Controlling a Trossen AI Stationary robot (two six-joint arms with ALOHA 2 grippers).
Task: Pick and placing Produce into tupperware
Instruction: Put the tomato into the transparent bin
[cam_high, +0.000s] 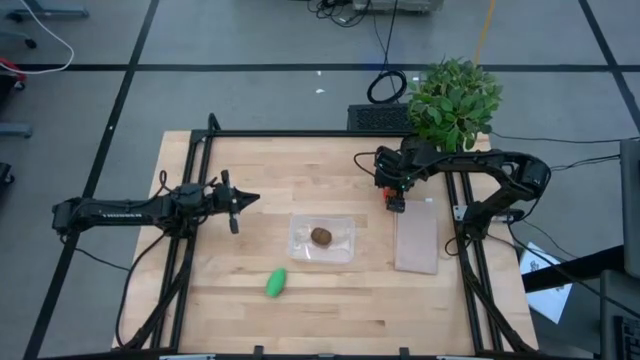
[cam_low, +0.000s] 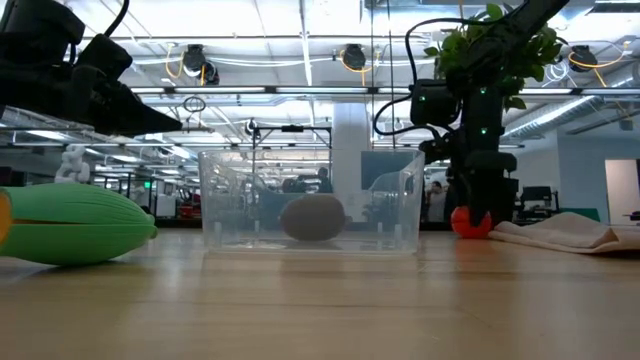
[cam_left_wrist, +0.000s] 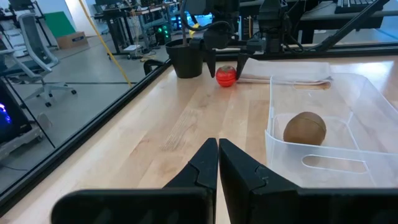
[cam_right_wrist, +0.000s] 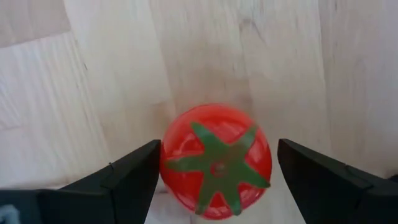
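The red tomato-like ball (cam_right_wrist: 216, 162) sits on the wooden table between the open fingers of my right gripper (cam_right_wrist: 217, 149), which points straight down at it (cam_low: 470, 222) near the table's far right. The clear tupperware (cam_high: 296, 225) stands mid-table, and the brown kiwi-like ball (cam_high: 321, 236) rests on its floor (cam_low: 313, 217). The green oblong piece (cam_high: 277, 282) lies on the table nearer the front edge (cam_low: 70, 225). My left gripper (cam_left_wrist: 218, 149) is shut, touches nothing and hovers left of the tupperware (cam_high: 250, 199). My right gripper straddles the tomato-like ball from above, fingers pointing down. One fingertip (cam_right_wrist: 146, 168) stands right at the ball's side (cam_right_wrist: 166, 165), and I cannot tell whether it touches. The other fingertip (cam_right_wrist: 298, 168) is a small gap away. The ball rests on the table.
A flat whitish panel (cam_high: 417, 238) lies just right of the tupperware, beside the tomato. A leafy potted plant (cam_high: 455, 100) stands at the far right corner. Black frame rails (cam_high: 190, 200) run along the table's left and right sides. Bare wood (cam_high: 250, 320) lies along the near edge.
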